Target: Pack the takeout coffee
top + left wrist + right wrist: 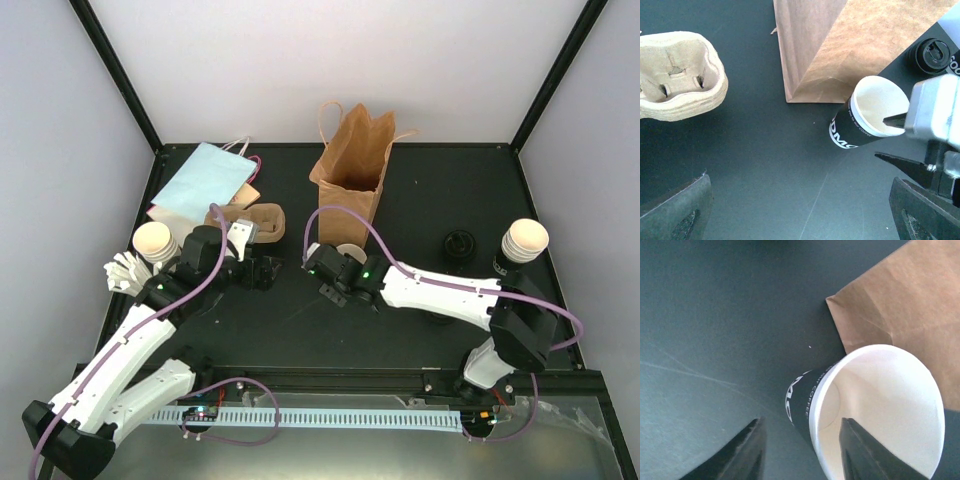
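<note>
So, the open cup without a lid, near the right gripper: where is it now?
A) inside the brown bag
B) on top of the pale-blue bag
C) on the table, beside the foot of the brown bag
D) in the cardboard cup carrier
C: the cup stands on the dark table, close beside the foot of the brown bag and outside it.
</note>
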You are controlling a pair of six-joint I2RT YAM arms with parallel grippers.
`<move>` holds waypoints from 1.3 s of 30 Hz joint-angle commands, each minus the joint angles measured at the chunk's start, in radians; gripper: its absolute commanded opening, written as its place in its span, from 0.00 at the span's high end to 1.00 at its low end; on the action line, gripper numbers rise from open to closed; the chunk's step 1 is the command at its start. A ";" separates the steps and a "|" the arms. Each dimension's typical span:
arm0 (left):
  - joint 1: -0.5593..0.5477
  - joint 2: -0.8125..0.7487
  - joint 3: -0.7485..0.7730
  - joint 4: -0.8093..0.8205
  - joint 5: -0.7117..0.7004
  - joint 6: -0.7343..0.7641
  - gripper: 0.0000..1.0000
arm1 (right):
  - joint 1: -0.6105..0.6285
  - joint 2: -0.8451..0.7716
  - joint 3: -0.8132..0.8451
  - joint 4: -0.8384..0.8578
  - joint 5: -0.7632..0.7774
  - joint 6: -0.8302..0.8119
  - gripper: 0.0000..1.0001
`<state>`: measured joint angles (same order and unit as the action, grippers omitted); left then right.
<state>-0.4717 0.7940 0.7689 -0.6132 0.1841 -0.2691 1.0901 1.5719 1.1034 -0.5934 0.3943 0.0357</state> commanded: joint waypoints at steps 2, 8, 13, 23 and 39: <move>-0.001 -0.008 0.008 -0.009 -0.006 -0.001 0.01 | 0.007 -0.094 0.027 -0.011 0.022 0.022 0.47; -0.001 -0.011 0.001 0.003 0.007 -0.003 0.01 | 0.000 -0.222 0.028 -0.037 0.049 0.062 0.02; -0.001 0.009 -0.003 0.011 0.060 -0.032 0.01 | -0.093 -0.263 0.058 -0.163 0.032 0.162 0.00; 0.000 0.084 -0.016 0.053 0.112 -0.087 0.01 | -0.524 -0.292 0.041 -0.360 -0.050 0.373 0.00; -0.001 0.063 -0.031 0.073 0.115 -0.058 0.01 | -0.683 -0.229 -0.089 -0.326 0.014 0.493 0.04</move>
<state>-0.4717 0.8680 0.7376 -0.5755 0.2745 -0.3401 0.4564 1.3201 1.0061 -0.9852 0.3534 0.4816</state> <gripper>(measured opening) 0.988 0.965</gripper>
